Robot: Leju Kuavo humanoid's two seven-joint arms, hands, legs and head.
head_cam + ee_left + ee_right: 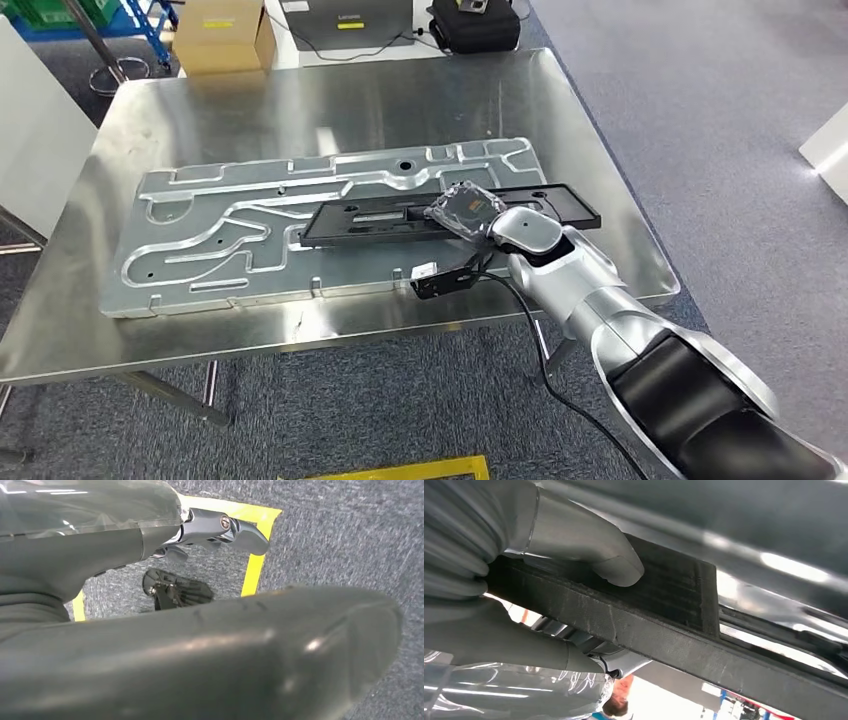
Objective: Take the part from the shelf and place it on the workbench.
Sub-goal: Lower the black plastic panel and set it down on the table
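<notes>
The part is a long flat black panel [380, 220] with slots, held above a machined aluminium plate [230, 235] on the steel workbench [150, 110]. My right hand [465, 210], wrapped in clear film, grips the panel near its right end. Up close, the grey thumb [599, 555] presses on one face of the black panel [674, 625] and the fingers curl under it. My left hand [220, 530] hangs beside my body over the grey carpet, its fingers open with nothing in them.
A cardboard box [222, 35], a laptop [345, 22] and a black case [475, 25] stand beyond the workbench's far edge. Yellow tape [255, 565] marks the carpet. A white panel [35, 140] stands left of the bench.
</notes>
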